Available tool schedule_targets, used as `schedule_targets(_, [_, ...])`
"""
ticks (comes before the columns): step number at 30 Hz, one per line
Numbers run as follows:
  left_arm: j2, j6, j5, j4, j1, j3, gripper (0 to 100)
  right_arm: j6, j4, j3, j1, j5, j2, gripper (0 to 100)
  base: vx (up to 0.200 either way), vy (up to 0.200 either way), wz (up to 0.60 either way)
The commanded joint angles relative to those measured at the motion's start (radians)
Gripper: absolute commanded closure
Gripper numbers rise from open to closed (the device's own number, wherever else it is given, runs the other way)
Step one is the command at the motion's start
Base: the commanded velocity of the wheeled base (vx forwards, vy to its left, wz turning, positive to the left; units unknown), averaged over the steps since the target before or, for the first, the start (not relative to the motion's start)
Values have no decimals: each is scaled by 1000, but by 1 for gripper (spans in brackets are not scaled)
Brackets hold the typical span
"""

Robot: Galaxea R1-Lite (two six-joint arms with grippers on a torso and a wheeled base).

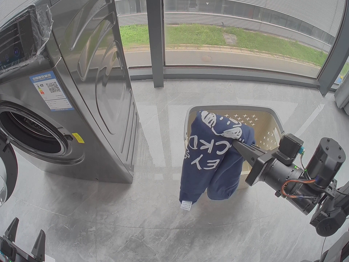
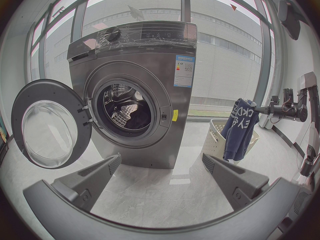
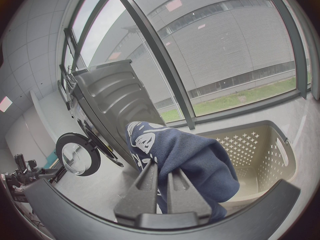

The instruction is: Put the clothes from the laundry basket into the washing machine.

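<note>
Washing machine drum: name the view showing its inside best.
Left wrist view: it looks straight through the open door into the drum. The head view catches its opening slantwise; the right wrist view gives the machine's side.

1. Grey stone-look floor (image 1: 152,219) tiles, glossy, with thin seams and pale reflections of the glazing.
2. Floor-to-ceiling window (image 1: 236,30) along the far side.
3. Dark metal post (image 1: 155,33) between panes, a second slanted frame member (image 1: 332,62) further right, and a dark sill rail (image 1: 225,73) at floor level.
4. Outside, a paved path (image 1: 218,59) just beyond the glass, then a grass strip (image 1: 203,35), then a large building (image 3: 240,40) with ribbed grey cladding and bands of windows.
5. White grid-tile ceiling (image 3: 30,27) with one lit panel (image 3: 5,103). Plain white wall (image 2: 301,57) meeting the glazing.
6. Soft daylight through the glass, pale sky (image 3: 100,30) above the building.
</note>
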Motion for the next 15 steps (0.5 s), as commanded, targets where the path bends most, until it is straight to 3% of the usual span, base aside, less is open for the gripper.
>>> schedule_targets(1, [-16, 1, 0, 0, 0, 16, 0, -4, 14, -2, 6, 0, -75, 100, -200, 0, 0])
schedule_targets(13, [-16, -2, 0, 1, 0, 16, 0, -4, 3, 1, 8, 0, -72, 100, -200, 0, 0])
schedule_targets(15, [-16, -2, 0, 1, 0, 16, 0, -4, 1, -2, 8, 0, -74, 100, 0, 0, 0])
